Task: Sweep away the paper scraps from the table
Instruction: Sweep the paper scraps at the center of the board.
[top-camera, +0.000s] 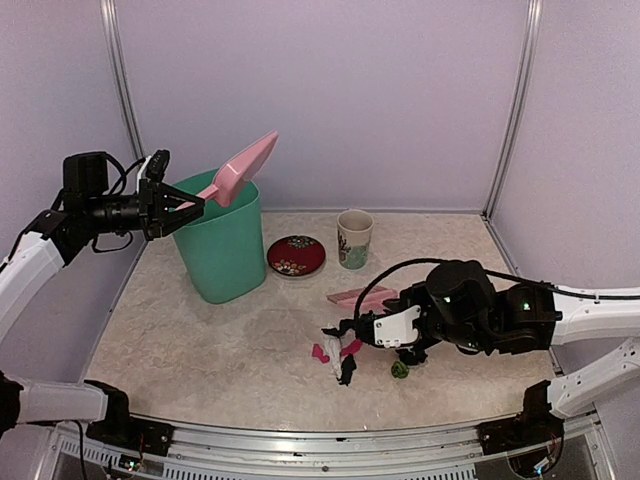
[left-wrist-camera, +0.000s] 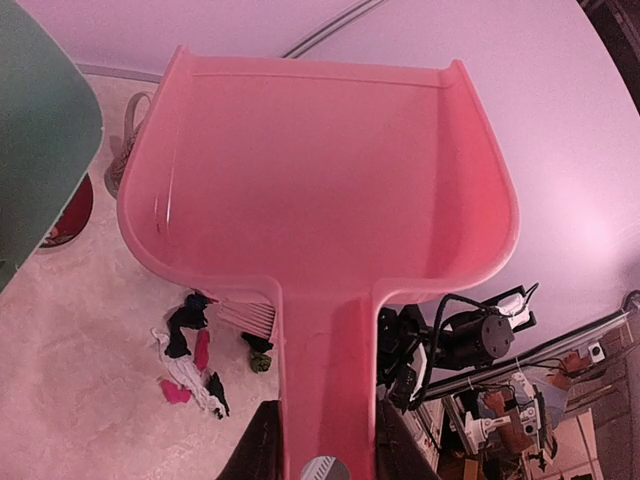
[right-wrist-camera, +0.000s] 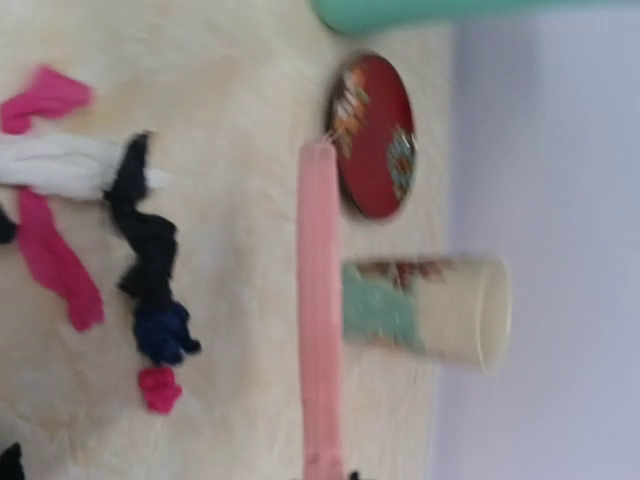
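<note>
The left gripper (top-camera: 186, 206) is seen clamped on the handle of the pink dustpan (top-camera: 246, 166), which is held tilted in the air over the green bin (top-camera: 222, 255) at the far left of the table (top-camera: 190, 350). The right gripper (top-camera: 386, 312) is held well above the table and closed on the pink brush (top-camera: 352, 296), whose free end is pointed toward the red plate (top-camera: 295, 256); a cup (top-camera: 354, 238) is stood just beside the plate. The scraps (top-camera: 338, 352) are heaped on the table just beside the right gripper, on its near side, and a green scrap (top-camera: 399, 369) is left slightly apart from them
</note>
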